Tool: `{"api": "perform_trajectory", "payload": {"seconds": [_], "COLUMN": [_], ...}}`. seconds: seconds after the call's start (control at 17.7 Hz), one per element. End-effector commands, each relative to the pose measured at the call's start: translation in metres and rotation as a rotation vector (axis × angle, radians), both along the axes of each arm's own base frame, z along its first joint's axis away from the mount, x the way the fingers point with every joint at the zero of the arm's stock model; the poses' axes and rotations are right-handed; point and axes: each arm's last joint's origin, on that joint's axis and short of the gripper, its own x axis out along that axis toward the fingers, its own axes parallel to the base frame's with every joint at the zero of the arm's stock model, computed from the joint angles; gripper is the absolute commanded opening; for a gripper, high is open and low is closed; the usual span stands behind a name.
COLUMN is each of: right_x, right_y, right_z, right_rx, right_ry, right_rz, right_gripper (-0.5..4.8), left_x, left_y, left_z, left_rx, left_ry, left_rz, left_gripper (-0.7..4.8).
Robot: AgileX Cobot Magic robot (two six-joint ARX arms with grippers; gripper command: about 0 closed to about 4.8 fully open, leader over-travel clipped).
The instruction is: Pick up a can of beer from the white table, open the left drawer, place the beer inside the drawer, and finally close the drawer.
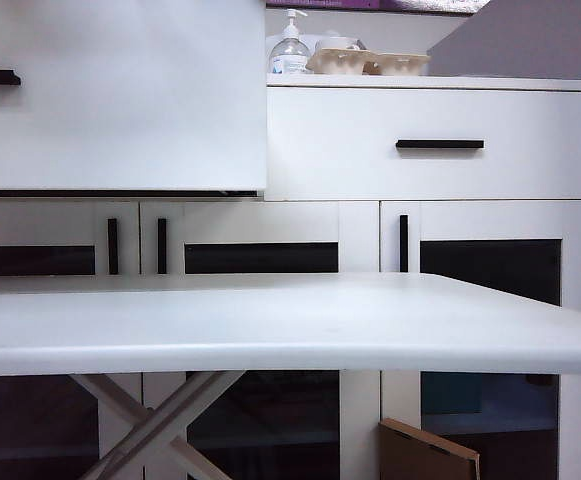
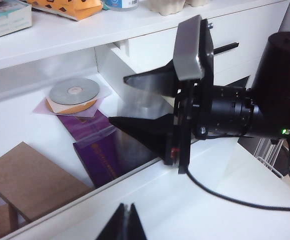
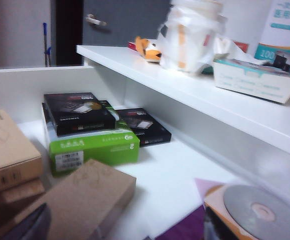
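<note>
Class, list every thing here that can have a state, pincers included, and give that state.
left drawer: pulled open
right drawer: shut
glass-fronted doors: shut
pump bottle: upright on the cabinet top
right pincer: around a silver can, over the open drawer
left pincer: shut, by the drawer's front edge

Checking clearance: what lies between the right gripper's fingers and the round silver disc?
Left wrist view: only the pale pink sheet under the disc, a purple packet and bare white drawer floor.

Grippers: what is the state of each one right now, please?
Left gripper: closed, holding nothing, at the front edge of the open left drawer.
Right gripper: around a silver can, over that drawer.
</note>
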Motion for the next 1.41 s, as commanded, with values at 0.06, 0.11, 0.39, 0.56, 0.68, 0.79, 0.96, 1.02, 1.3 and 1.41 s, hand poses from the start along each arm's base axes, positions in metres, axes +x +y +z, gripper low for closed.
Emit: {"api": "perform_trajectory", "payload": {"seconds": [0.06, 0.11, 0.39, 0.56, 0.68, 0.79, 0.96, 1.02, 1.3, 1.41], "right_x": [0.001, 0.001, -0.01, -0.029, -0.047, -0.074, -0.095, -0.106, -0.148, -0.165], "right_y": [0.002, 0.002, -0.01, -0.027, -0.044, -0.07, -0.089, -0.099, -0.132, -0.146], "right_z": [-0.008, -0.007, 0.04, 0.072, 0.092, 0.113, 0.122, 0.125, 0.138, 0.144], "right_rx": [-0.036, -0.037, -0.016, -0.062, -0.101, -0.158, -0.215, -0.25, -0.338, -0.352], "right_ry": [0.017, 0.017, -0.041, 0.021, 0.084, 0.158, 0.22, 0.25, 0.355, 0.372], "right_rz": [-0.001, -0.001, -0.01, -0.022, -0.072, -0.099, -0.107, -0.125, -0.118, -0.117], "right_gripper": [4.02, 4.01, -0.04, -0.06, -0.05, -0.05, -0.05, -0.05, -0.05, -0.05], "left_x": [-0.001, -0.001, 0.0, -0.001, -0.002, -0.005, -0.009, -0.012, -0.017, -0.015], "left_y": [0.0, 0.0, 0.001, 0.002, 0.002, 0.002, 0.003, 0.003, 0.003, 0.003], "left_z": [0.003, 0.003, 0.003, 0.001, -0.002, -0.011, -0.018, -0.019, -0.051, -0.067], "left_rx": [0.001, 0.001, -0.021, -0.028, -0.022, 0.02, 0.044, 0.045, 0.032, -0.004], "left_ry": [-0.026, -0.026, -0.017, 0.015, 0.045, 0.13, 0.208, 0.218, 0.214, 0.193], "left_rz": [-0.001, -0.001, 0.033, 0.059, 0.057, 0.048, 0.077, 0.078, 0.08, 0.093], "left_gripper": [-0.06, -0.06, -0.06, -0.06, -0.06, -0.06, -0.06, -0.06, -0.06, -0.06]}}
